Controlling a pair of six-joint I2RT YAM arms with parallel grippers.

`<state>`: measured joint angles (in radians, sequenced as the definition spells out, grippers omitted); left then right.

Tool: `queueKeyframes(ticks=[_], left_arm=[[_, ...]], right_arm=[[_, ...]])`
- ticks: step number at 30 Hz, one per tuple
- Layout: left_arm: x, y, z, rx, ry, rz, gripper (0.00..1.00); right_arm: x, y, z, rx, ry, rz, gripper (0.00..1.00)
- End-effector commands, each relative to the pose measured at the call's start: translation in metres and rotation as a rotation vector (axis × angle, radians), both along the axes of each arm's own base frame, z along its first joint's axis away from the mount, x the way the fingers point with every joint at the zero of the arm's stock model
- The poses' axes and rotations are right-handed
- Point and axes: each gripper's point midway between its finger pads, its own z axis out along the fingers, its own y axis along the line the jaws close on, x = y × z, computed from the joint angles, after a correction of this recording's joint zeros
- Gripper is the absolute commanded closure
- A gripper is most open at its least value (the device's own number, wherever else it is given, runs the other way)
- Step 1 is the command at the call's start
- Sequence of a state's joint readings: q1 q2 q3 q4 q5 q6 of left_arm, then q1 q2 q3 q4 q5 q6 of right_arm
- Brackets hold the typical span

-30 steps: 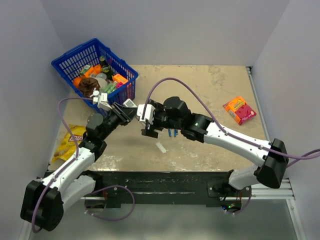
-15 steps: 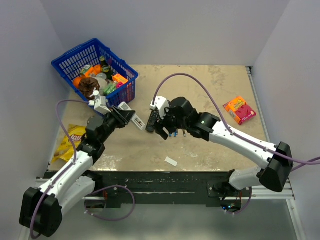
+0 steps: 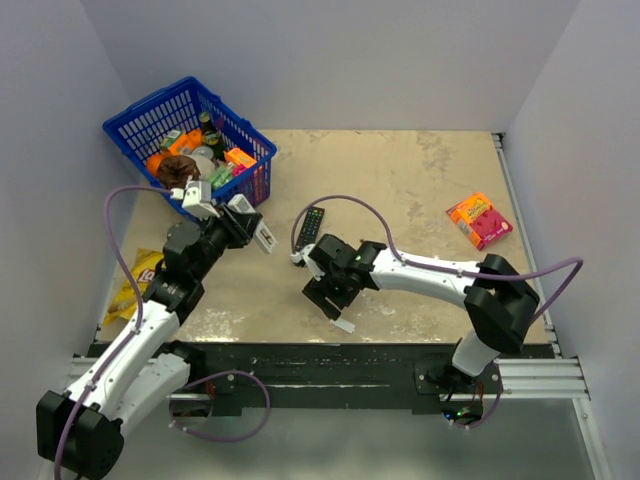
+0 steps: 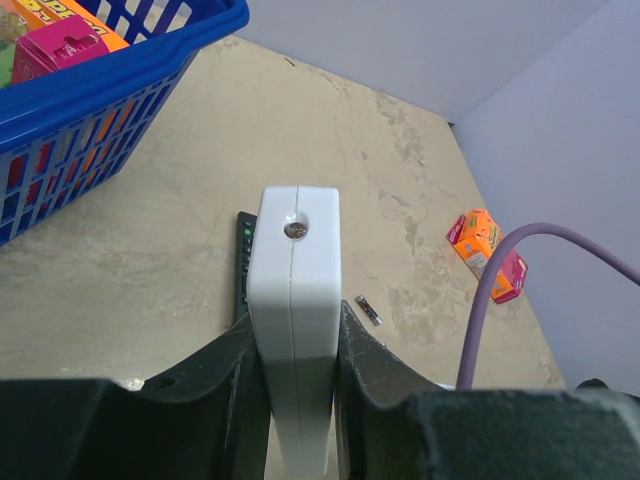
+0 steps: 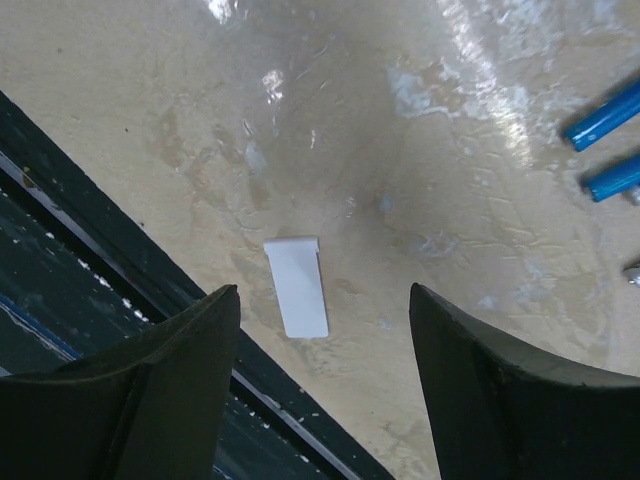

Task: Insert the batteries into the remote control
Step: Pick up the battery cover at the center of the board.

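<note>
My left gripper (image 3: 250,228) is shut on the slim white remote control (image 3: 262,236) and holds it above the table; in the left wrist view the remote (image 4: 293,300) stands on edge between the fingers of that gripper (image 4: 295,322). My right gripper (image 3: 331,303) is open and empty, low over a small white flat cover (image 3: 344,325) near the front edge. In the right wrist view the cover (image 5: 298,285) lies between the spread fingers of that gripper (image 5: 322,292). Two blue batteries (image 5: 606,120) and a grey one (image 5: 632,270) lie at the right edge. One dark battery (image 4: 369,310) lies on the table.
A longer black remote (image 3: 310,227) lies mid-table. A blue basket (image 3: 160,110) full of packets stands at the back left. A yellow snack bag (image 3: 135,285) lies at the left edge, an orange and pink pack (image 3: 478,220) at the right. The black front rail (image 5: 90,230) runs close to the cover.
My right gripper has left the white remote and swung down towards the front edge, over the white cover, which dropped to the table. My left gripper drew back left with the remote.
</note>
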<state>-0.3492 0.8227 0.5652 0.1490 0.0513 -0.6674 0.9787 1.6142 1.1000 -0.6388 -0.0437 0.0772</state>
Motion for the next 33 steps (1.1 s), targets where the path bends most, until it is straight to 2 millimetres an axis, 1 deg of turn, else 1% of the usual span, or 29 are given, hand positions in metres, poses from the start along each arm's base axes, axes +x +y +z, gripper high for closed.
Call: queueKeyframes(ticks=[1,3,7,11,15,21,28,33], left_arm=[[-0.003,0.006,0.033,0.035,-0.094,0.008,1.00],[-0.004,0.006,0.033,0.043,-0.092,0.009,1.00],[-0.006,0.006,0.035,0.048,-0.093,0.001,1.00],[-0.008,0.009,0.038,0.061,-0.095,0.007,1.00],[-0.008,0.011,0.039,0.073,-0.097,0.017,1.00],[-0.009,0.012,0.037,0.076,-0.098,0.021,1.00],[-0.010,0.016,0.037,0.085,-0.104,0.036,1.00],[-0.012,0.017,0.038,0.091,-0.108,0.036,1.00]], right_arm=[[-0.011,-0.009,-0.008,-0.052,0.029,-0.019,0.30],[-0.019,-0.010,-0.015,-0.076,0.044,0.010,0.33],[-0.027,-0.008,-0.028,-0.100,0.070,0.045,0.36],[-0.029,-0.005,-0.036,-0.118,0.088,0.059,0.39],[-0.029,-0.009,-0.046,-0.176,0.076,0.047,0.41],[-0.029,-0.010,-0.050,-0.228,0.052,0.040,0.45],[-0.033,-0.019,-0.058,-0.317,0.033,0.042,0.48],[-0.034,-0.020,-0.060,-0.317,0.040,0.009,0.57]])
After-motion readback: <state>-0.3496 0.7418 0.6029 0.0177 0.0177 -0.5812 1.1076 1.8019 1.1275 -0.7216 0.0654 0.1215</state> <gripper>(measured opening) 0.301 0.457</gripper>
